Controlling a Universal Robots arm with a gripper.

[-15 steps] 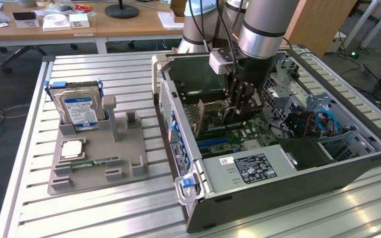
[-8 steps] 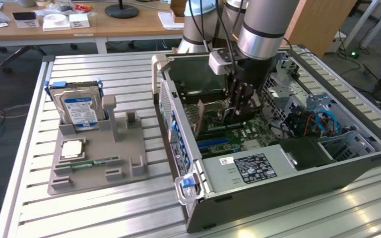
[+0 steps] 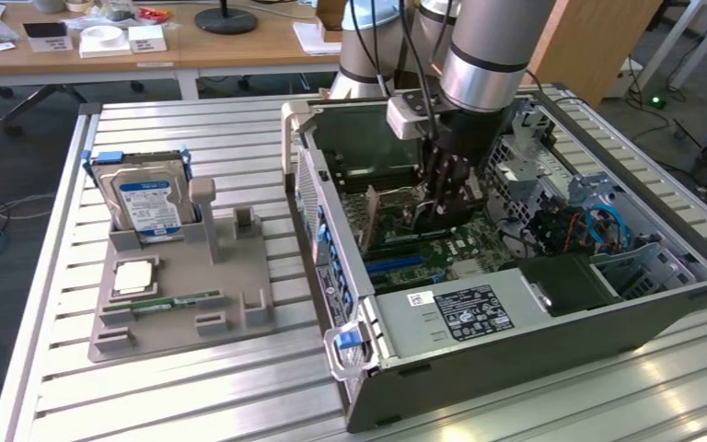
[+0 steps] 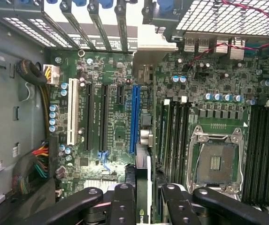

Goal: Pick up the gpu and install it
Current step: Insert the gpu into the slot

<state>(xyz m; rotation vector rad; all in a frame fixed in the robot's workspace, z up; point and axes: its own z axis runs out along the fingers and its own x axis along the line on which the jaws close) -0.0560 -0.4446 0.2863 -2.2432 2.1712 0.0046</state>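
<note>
Your gpu point(image 4: 143, 176) hangs edge-on in the claw point(image 4: 146, 201), whose fingers look clamped on it, low inside the case point(image 3: 489, 350) over the motherboard point(image 4: 209, 93). Its long axis runs parallel to the blue slot point(image 4: 134, 117), just beside it. The card's green logo and the label on the drive point(image 3: 144, 204), at the exterior view's left, can't be read.

Overall: bright daylight in the exterior view, uneven light in the wrist view.
Glare: pale sheen on the slatted table point(image 3: 648, 387), near, at the exterior view's right.
Shadow: the case point(image 3: 514, 322) interior darkens under the arm point(image 3: 482, 55).
Motherboard point(image 4: 115, 117): evenly lit.
Slot openings point(image 4: 125, 33): washed-out white.
Gripper point(image 4: 143, 206): dark, faint highlights, clamping the shaded gpu point(image 4: 142, 176).
</note>
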